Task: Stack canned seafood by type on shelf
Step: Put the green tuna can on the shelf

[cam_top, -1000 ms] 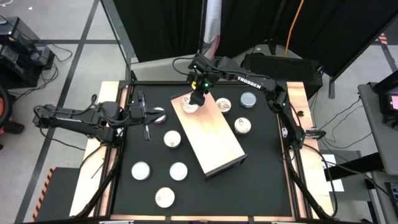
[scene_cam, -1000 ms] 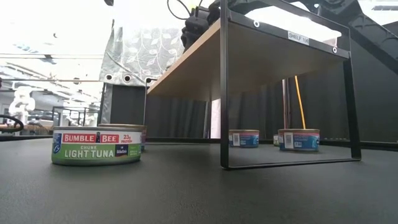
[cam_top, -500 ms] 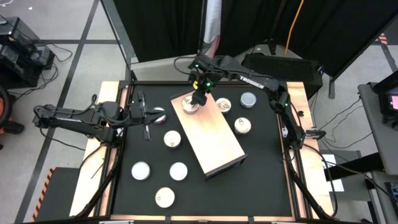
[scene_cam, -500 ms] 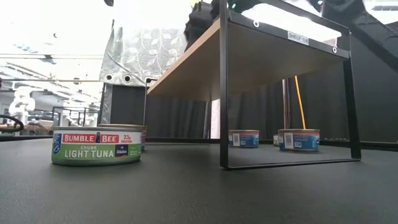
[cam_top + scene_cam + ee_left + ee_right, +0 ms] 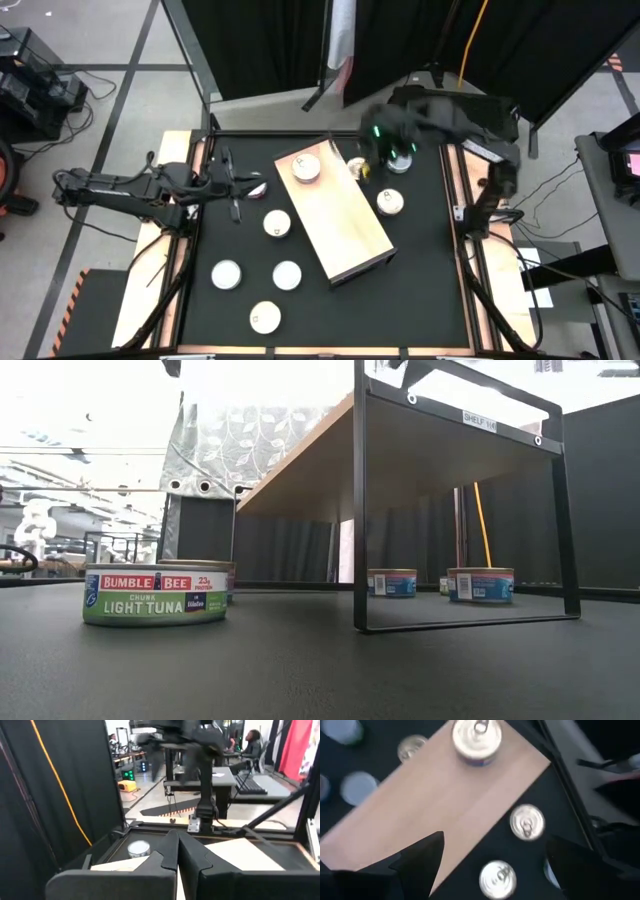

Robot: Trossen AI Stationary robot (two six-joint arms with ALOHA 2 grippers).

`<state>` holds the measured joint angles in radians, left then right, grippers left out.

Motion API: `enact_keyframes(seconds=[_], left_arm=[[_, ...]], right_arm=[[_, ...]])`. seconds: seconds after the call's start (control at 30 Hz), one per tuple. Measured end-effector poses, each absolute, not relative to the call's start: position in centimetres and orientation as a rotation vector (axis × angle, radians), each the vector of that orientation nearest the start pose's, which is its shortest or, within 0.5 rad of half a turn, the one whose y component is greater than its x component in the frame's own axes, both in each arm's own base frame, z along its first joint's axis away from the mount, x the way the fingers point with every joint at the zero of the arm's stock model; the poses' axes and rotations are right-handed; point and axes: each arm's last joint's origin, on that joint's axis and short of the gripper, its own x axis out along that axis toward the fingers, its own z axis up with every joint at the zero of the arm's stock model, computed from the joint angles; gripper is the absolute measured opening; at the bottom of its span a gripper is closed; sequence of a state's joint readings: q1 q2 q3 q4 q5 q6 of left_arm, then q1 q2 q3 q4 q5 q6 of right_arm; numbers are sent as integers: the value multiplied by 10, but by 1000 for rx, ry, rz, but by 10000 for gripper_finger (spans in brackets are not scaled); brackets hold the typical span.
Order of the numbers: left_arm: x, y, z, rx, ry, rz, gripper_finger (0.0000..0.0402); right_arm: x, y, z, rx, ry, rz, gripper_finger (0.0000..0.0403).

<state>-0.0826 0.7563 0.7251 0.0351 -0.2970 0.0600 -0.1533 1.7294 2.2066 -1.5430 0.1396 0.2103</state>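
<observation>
Nine tins (image 5: 306, 168) in view, one shelf (image 5: 340, 225), two arms.

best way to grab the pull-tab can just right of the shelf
Grip the can across its short round side wall, coming straight down from above with the fingers either side. It lies flat, lid up, so the low wall is the only graspable part. Keep the jaw line parallel to the shelf edge, since the board's edge sits close on one side.

Right hand (image 5: 385, 152) agape, left hand (image 5: 235, 187) closed.
</observation>
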Motion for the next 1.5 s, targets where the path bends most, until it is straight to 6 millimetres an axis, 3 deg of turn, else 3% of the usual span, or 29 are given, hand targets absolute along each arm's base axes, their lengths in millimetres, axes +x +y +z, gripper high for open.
enact_keyframes(seconds=[0.2,0.4,0.57,0.7,0.93,1.27,1.5], left_arm=[[170,-8,338,-19,21,127,45],[171,-16,334,-46,62,-58,77],[174,-30,328,-64,124,-249,82],[177,-46,320,-81,193,-358,82],[167,-66,299,-337,482,-388,80],[155,-114,254,-651,1033,-261,80],[147,-161,220,-610,1219,-152,79]], right_arm=[[257,19,425,90,969,-532,338],[227,69,388,187,766,-478,338],[220,96,365,241,673,-352,338],[220,116,357,246,633,-268,338],[215,153,343,227,665,-161,338],[204,180,335,215,697,-86,338],[201,181,335,178,686,-94,338]])
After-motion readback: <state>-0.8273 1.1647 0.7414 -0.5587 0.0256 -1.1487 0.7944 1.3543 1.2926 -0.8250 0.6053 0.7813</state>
